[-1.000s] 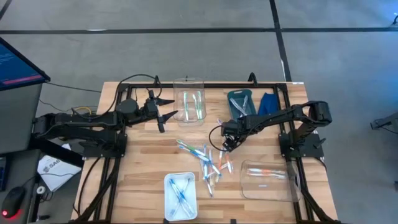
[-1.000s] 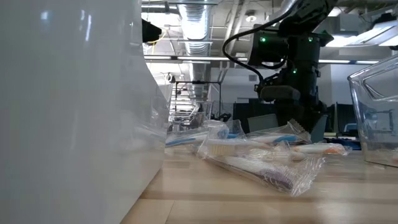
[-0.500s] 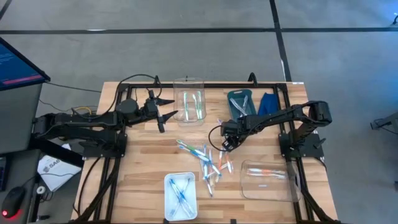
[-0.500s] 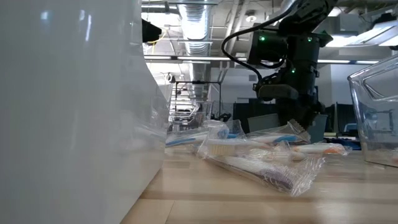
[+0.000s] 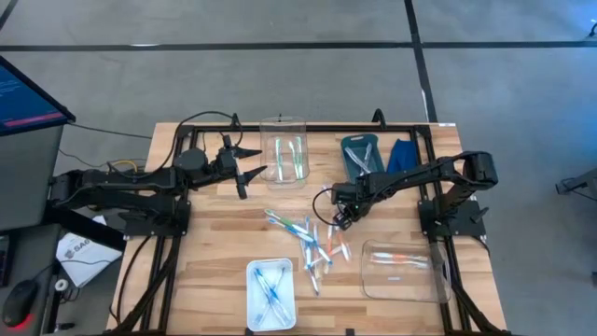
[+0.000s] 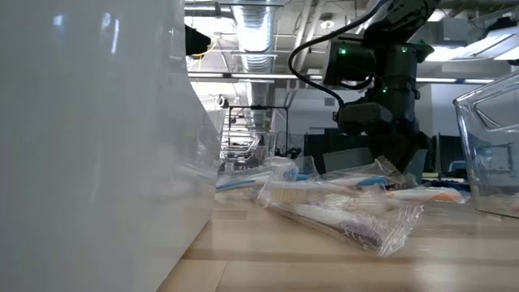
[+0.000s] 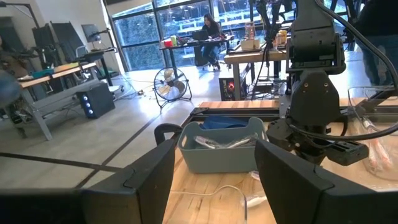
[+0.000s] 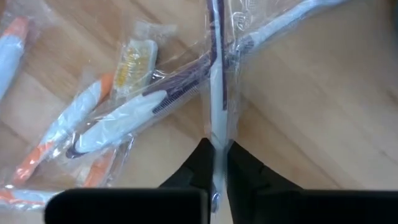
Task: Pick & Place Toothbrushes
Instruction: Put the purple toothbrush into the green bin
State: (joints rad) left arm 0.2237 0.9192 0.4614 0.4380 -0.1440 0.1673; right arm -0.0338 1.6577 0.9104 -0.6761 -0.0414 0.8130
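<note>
A loose pile of wrapped toothbrushes [image 5: 312, 245] lies on the wooden table's middle; it also shows in the low view [image 6: 340, 199]. My right gripper [image 5: 343, 217] is low at the pile's far right end, shut on one wrapped purple-and-white toothbrush [image 8: 214, 81]. My left gripper [image 5: 250, 170] is open and empty, held above the table just left of a clear bin [image 5: 284, 159] with green toothbrushes. My right gripper pinches the wrapped toothbrush by one end of its handle [image 8: 215, 127] between its two fingers [image 8: 239, 165], which lie along it. The fingers come from above, almost straight down. The rest of the toothbrush lies across other wrapped toothbrushes [image 8: 124, 115] on the table.
A grey-blue bin [image 5: 362, 154] and a folded blue cloth [image 5: 401, 154] sit at the far right. A white tray [image 5: 270, 282] with blue toothbrushes stands at the near edge. A clear bin [image 5: 401, 266] with orange ones stands near right.
My right gripper has stayed low at the pile and shifted only slightly toward the table's near edge.
</note>
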